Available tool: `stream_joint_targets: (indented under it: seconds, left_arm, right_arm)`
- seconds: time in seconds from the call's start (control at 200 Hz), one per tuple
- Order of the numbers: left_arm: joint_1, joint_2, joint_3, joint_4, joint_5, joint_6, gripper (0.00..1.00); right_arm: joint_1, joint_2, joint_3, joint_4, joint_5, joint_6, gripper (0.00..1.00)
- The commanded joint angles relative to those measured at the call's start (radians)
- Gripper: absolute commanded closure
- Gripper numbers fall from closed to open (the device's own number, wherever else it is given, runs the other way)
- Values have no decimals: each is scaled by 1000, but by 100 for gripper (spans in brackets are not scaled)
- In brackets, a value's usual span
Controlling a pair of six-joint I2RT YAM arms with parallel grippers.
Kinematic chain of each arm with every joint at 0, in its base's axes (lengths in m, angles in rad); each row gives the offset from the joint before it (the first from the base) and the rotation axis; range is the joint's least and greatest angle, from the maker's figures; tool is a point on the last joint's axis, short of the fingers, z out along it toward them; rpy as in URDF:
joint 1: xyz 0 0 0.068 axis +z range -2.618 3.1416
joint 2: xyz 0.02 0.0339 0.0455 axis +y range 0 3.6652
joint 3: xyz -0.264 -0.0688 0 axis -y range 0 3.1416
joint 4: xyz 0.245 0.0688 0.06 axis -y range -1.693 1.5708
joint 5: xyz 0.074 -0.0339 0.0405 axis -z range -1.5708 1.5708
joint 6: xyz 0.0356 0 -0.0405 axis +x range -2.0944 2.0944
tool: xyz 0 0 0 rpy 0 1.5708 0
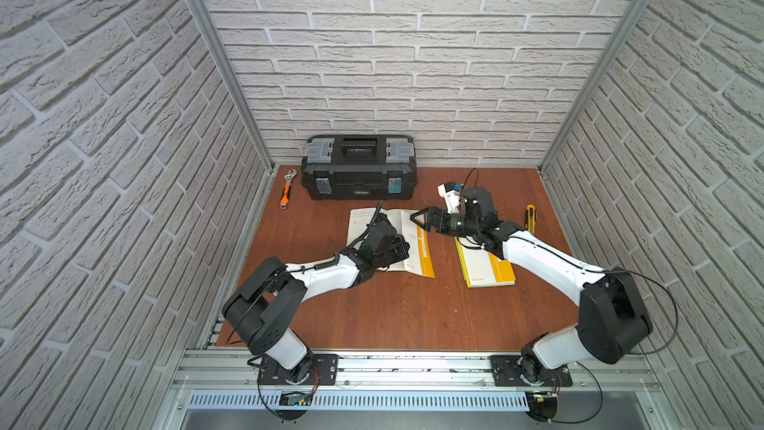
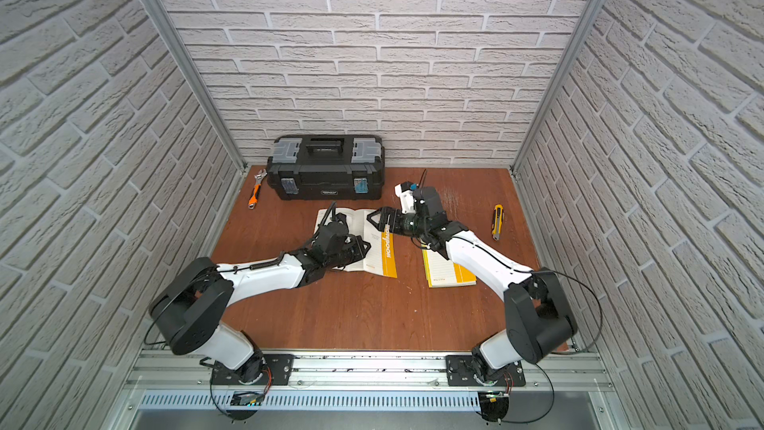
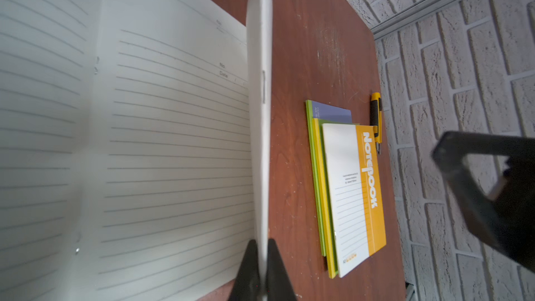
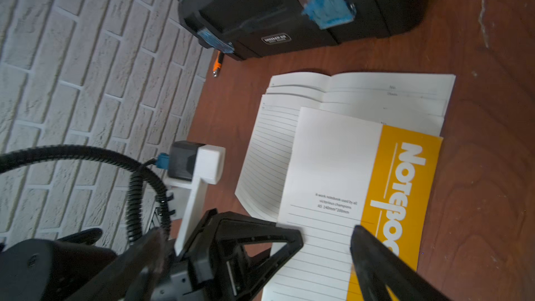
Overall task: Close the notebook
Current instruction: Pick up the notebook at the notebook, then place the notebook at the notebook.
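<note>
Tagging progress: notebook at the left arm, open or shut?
Open. The notebook shows spread lined pages in the left wrist view; the left gripper is shut on another notebook, raised edge-on.

White brick walls [image 1: 413,55]; reddish wood tabletop [image 1: 392,316]

We are seeing soft, even light in both top views, brick walls [image 1: 103,117] bowing at the edges; the left fingers [image 3: 247,273] are blurring up close.

one each: toolbox [image 1: 359,167], wrench [image 1: 287,189], knife [image 1: 530,217], open notebook [image 1: 426,260].
</note>
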Motion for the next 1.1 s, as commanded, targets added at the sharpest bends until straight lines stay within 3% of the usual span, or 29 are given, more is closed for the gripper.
stream_joint_targets:
  seconds: [0.0, 0.395, 0.535, 0.665, 0.865, 1.095]
  left_arm:
    - [-33, -42, 61, -35, -16, 28, 90]
    - [-187, 71, 269, 49, -52, 0, 90]
    - [-223, 163, 300, 216, -55, -77, 90]
    - [-256, 247, 317, 407, -82, -138, 90]
    - [-308, 319, 396, 472, -127, -137, 89]
    - [-348, 377, 326, 698, -248, -198, 88]
  right_arm:
    - [-53, -94, 4, -90, -43, -8, 0]
    - [-303, -351, -43, -329, -73, -106, 0]
    - [-371, -418, -89, -344, -40, -127, 0]
    - [-446, -424, -123, -336, -77, -123, 0]
    - [-509, -419, -165, -299, -112, -107, 0]
    - [-528, -405, -192, -285, -130, -116, 0]
